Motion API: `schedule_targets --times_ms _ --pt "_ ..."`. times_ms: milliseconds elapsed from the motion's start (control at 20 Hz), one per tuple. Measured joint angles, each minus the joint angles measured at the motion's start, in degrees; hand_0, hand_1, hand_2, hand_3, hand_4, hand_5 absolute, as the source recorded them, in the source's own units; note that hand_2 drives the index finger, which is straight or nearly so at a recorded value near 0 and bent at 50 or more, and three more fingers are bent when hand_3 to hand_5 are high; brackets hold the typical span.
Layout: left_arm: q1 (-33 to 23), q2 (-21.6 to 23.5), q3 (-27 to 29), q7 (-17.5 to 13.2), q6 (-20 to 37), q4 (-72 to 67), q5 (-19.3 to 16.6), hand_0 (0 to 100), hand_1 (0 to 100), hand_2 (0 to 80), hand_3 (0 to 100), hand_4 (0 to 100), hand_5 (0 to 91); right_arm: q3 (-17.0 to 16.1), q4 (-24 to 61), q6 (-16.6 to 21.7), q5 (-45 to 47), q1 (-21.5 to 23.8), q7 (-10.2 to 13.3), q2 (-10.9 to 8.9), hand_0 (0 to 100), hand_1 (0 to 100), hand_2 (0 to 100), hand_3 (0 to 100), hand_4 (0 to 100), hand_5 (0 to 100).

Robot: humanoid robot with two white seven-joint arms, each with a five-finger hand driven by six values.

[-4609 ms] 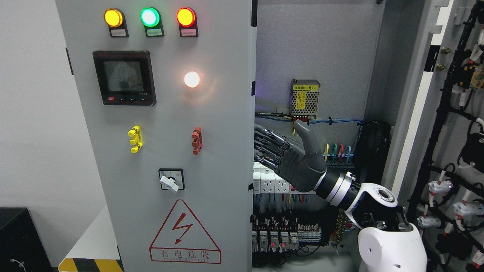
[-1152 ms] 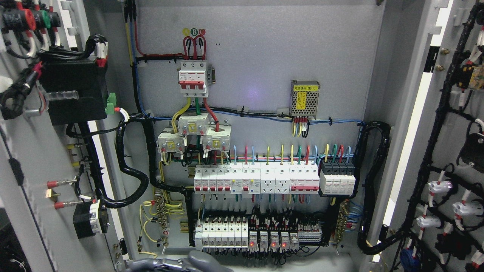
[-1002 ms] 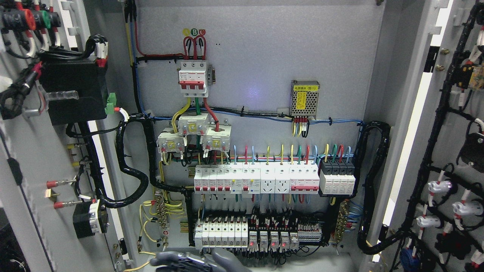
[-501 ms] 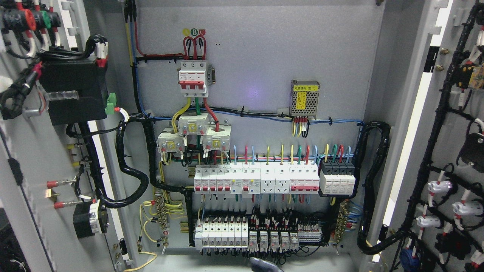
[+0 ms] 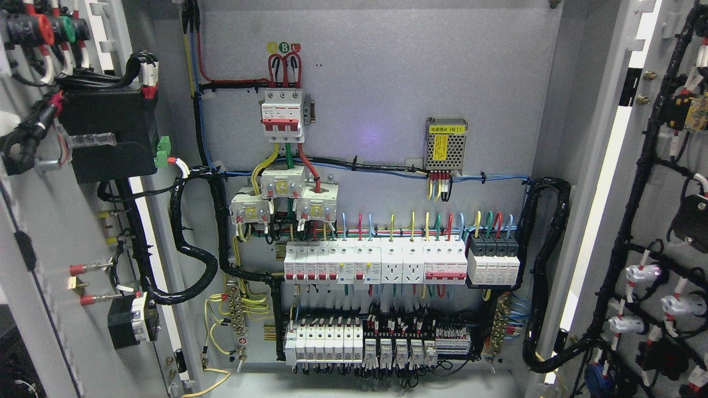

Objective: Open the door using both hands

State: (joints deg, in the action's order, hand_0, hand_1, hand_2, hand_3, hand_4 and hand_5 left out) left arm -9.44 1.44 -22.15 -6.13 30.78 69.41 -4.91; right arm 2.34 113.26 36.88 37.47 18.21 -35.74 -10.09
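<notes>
Two grey sheet-metal doors, head view: we log the left door swung wide at nine o'clock and the right door at three o'clock, both showing wired inner faces, which we judge leaves the opening done. Between them, the matt grey back panel carries a white-and-red three-pole breaker at twelve o'clock and a perforated metal power supply. Neither hand appears, so we cannot tell how their fingers stand.
</notes>
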Motion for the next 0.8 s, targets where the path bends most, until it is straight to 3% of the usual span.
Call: schedule_targets --times_ms 100,251,451,802 --pt "0.7 0.6 -1.3 0.0 7.2 5.7 -1.0 0 0 0.0 0 0 0.0 -1.5 1.1 0.3 2.0 0.8 0.4 -1.02 0 0 0 0 0 0" --pt "1.4 1.4 -1.9 -0.1 11.8 13.5 -2.0 0 0 0.0 0 0 0.0 -3.2 2.3 0.3 5.4 1.0 1.1 -2.27 0 0 0 0 0 0" --pt "1.8 1.2 0.4 -0.3 13.1 22.0 -2.6 0 0 0.0 0 0 0.0 -5.2 3.5 -0.1 8.8 0.3 1.8 -4.03 0 0 0 0 0 0" --pt "0.9 0.0 9.3 0.3 13.4 31.2 -1.9 0 0 0.0 0 0 0.0 -8.3 3.9 -0.4 12.4 -0.7 1.9 -6.07 0 0 0 0 0 0"
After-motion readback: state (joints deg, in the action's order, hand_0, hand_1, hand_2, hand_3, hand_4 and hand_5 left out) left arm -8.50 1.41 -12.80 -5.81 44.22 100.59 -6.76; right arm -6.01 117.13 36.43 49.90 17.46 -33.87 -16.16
